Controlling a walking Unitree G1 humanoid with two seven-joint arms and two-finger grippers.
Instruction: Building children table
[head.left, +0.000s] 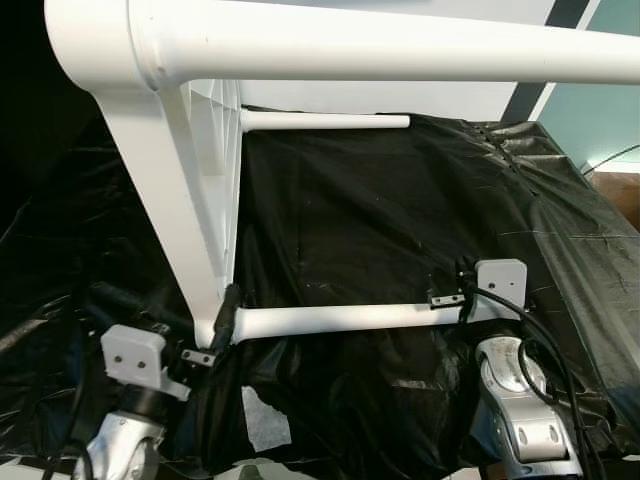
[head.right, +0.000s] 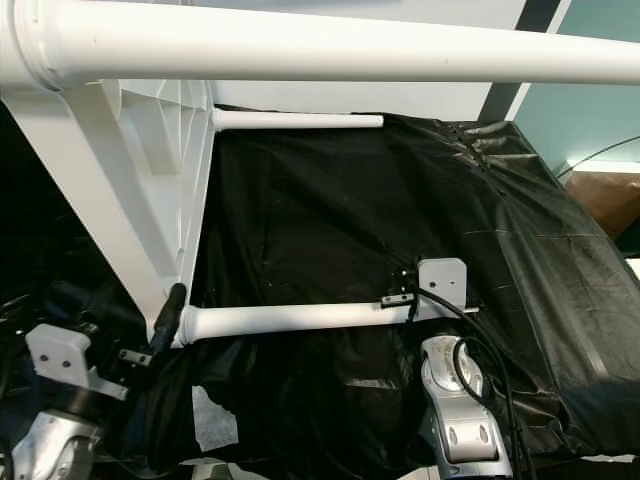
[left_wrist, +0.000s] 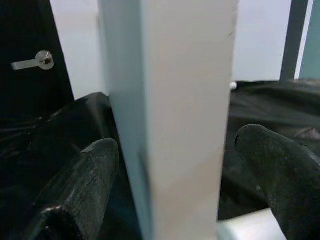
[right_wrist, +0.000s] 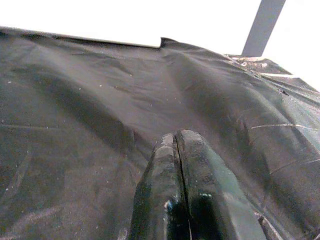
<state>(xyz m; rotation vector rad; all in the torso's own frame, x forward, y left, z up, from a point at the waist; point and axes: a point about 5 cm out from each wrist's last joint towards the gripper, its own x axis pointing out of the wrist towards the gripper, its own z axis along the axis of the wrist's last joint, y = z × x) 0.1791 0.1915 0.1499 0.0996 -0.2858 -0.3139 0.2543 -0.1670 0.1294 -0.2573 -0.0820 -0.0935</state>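
Head views: white children's table (head.left: 190, 200) tipped on its side over black plastic sheeting (head.left: 400, 220), legs lying level, near leg (head.left: 340, 318) spanning both arms.

Left wrist view: left gripper (left_wrist: 175, 165) spread wide, fingers (left_wrist: 85, 180) flanking the white tabletop edge (left_wrist: 175, 110); door handle (left_wrist: 35, 60) behind.

Right wrist view: right gripper (right_wrist: 180, 150) pressed closed, empty, above the sheeting.

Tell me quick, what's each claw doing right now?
Left gripper: open, its black fingers either side of the white plastic table edge.
Right gripper: shut, empty, over black plastic sheeting.
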